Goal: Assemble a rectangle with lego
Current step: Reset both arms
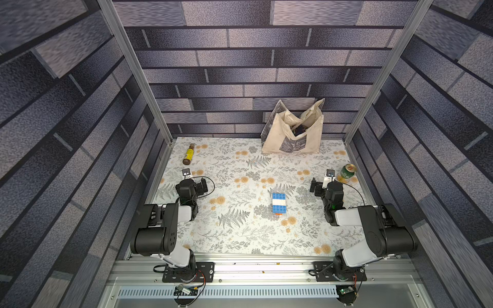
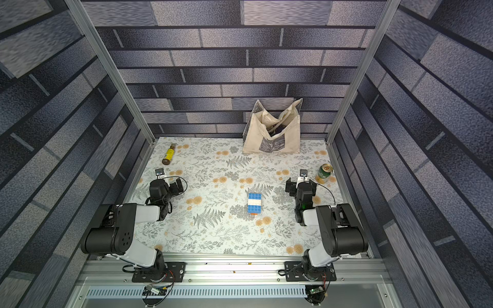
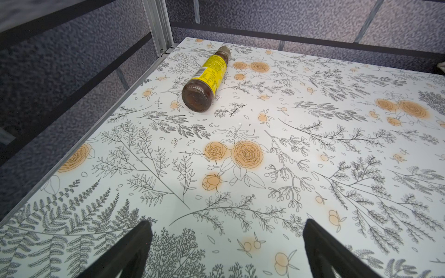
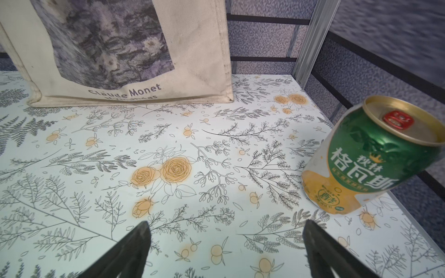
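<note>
The rectangle (image 1: pixel 278 203) lies flat on the floral surface (image 1: pixel 240 234), well left of the green can (image 1: pixel 348 171), between and well apart from the left fingers (image 3: pixel 130 252) and the right fingers (image 4: pixel 130 252), both pairs spread wide and empty.

Through the right wrist camera I see the right gripper (image 4: pixel 226 223) with its two dark fingers (image 4: pixel 134 248) spread wide; between them only the floral table (image 4: pixel 216 144) shows. A cream bag (image 4: pixel 197 48) printed "Claude Monet" stands on the table by the wall. A green can (image 4: pixel 368 163) stands near the table edge, apart from the bag, close to the metal post (image 4: pixel 315 41).
</note>
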Robot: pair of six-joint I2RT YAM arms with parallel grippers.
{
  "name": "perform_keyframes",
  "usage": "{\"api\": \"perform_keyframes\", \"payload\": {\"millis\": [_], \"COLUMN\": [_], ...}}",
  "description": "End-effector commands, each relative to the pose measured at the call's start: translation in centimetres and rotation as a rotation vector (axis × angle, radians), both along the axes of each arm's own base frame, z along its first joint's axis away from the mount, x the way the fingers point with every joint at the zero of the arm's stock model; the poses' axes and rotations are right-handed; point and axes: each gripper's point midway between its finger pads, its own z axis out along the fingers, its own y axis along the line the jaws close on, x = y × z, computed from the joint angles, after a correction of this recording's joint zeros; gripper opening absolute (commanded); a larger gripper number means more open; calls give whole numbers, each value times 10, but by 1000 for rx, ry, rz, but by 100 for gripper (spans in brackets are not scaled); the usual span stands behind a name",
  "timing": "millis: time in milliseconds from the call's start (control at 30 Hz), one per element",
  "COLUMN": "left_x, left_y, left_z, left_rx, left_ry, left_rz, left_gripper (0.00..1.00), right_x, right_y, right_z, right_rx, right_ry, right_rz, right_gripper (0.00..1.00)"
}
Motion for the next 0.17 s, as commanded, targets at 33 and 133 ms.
{"api": "perform_keyframes", "payload": {"millis": [33,133], "left_x": [4,5], "left_y": [-2,-2], "left_z": [9,10], "left_rx": [12,13], "left_ry": [-27,-27], "left_rz": [-18,-19], "left_gripper": [100,100], "right_x": [2,2], "right_y": [-1,-1], "right_z": [3,3], "right_rx": [11,11], "right_ry": [-6,-6], "right_rz": [-3,-4], "right_gripper": [100,100]}}
